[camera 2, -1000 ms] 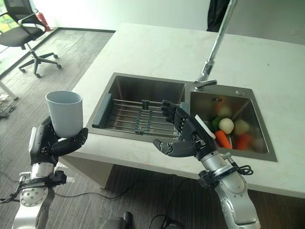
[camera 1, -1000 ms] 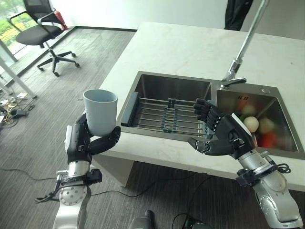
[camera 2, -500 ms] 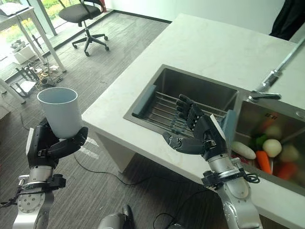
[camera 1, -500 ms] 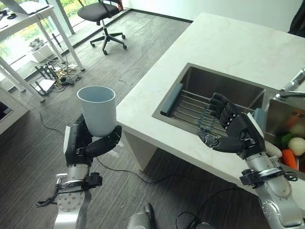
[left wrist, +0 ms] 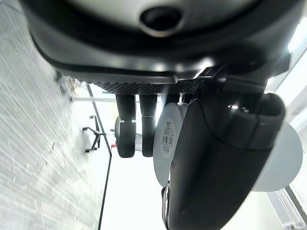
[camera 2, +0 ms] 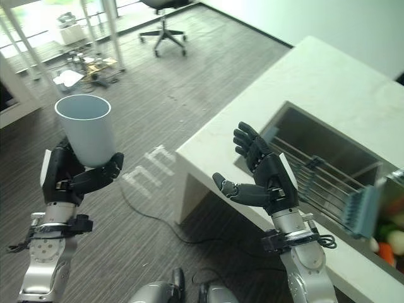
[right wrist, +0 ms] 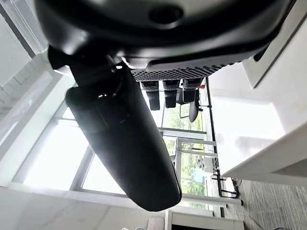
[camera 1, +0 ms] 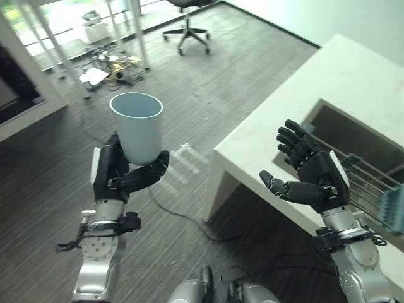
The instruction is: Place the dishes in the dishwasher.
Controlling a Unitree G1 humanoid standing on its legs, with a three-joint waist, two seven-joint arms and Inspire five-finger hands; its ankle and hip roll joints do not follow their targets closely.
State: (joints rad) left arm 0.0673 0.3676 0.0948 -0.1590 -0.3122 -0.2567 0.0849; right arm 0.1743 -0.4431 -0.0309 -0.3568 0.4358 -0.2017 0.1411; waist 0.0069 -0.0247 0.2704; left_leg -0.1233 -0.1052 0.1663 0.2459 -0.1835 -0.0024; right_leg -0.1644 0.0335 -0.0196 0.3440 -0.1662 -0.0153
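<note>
Cup upright in the left hand, out over the floor, well apart from the tabletop

The left hand (camera 1: 126,177) has its fingers and thumb curled round the lower part of the cup (camera 1: 137,126), so the task's thing is already in that hand's hold and the right hand (camera 1: 310,180) is well apart from it, at about 3 o'clock. The cup's long axis stands near vertical, mouth up, above dark grey carpeted floor (camera 1: 208,82); the white tabletop (camera 1: 297,95) with its sink (camera 1: 360,145) lies toward 2 o'clock. The right hand hangs over the tabletop's near edge with fingers spread and relaxed, holding nothing. The cup is a plain pale blue-grey tumbler, wider at the rim than at the base, and looks empty. No dishwasher can be made out, so which way the carry must go is unclear.
</note>
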